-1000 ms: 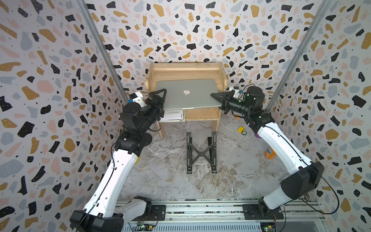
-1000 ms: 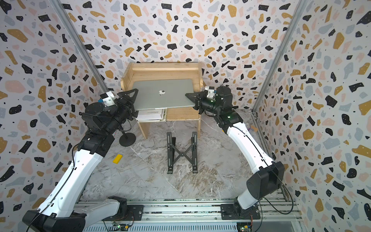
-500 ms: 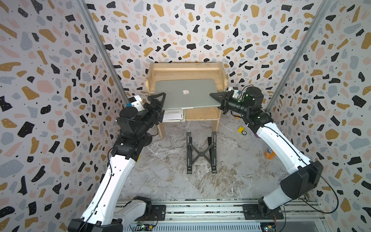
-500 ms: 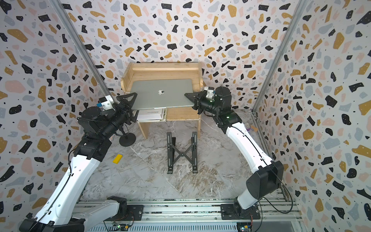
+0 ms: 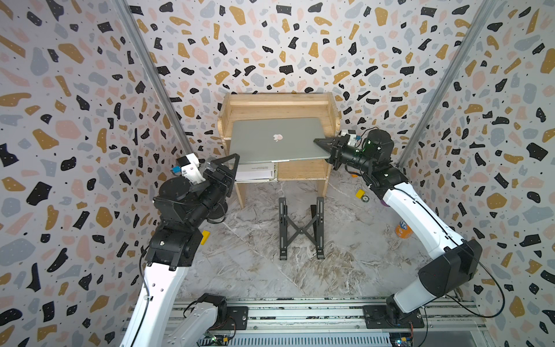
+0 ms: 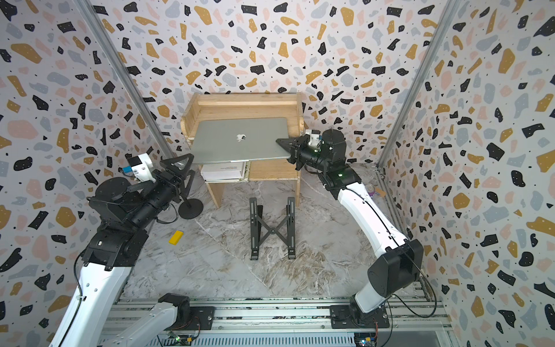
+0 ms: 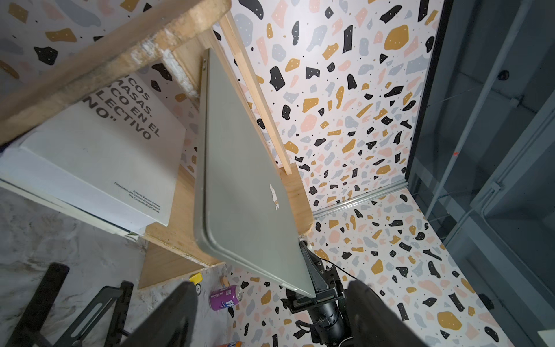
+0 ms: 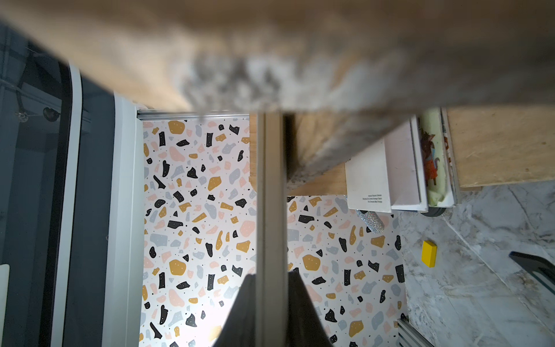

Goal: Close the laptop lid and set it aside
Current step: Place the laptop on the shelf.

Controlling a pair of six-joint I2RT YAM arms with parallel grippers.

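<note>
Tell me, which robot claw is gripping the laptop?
The right gripper, clamped on an edge of the laptop; the left gripper hangs open, clear of it.

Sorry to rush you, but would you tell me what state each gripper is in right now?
The left gripper is open and holds nothing.
The right gripper is closed on the edge of the laptop.

You're looking at two arms of white shell links [image 5: 420, 216] and black joint housings [image 5: 174, 243] — behind the black, triangular-fingered left gripper [image 5: 234, 169] sits a white camera block [image 5: 189, 168] with a blue plug [image 5: 175, 170], behind the right gripper [image 5: 322, 144] a green light [image 5: 365, 147] glows, and thin black cables [image 5: 502, 285] trail.
</note>
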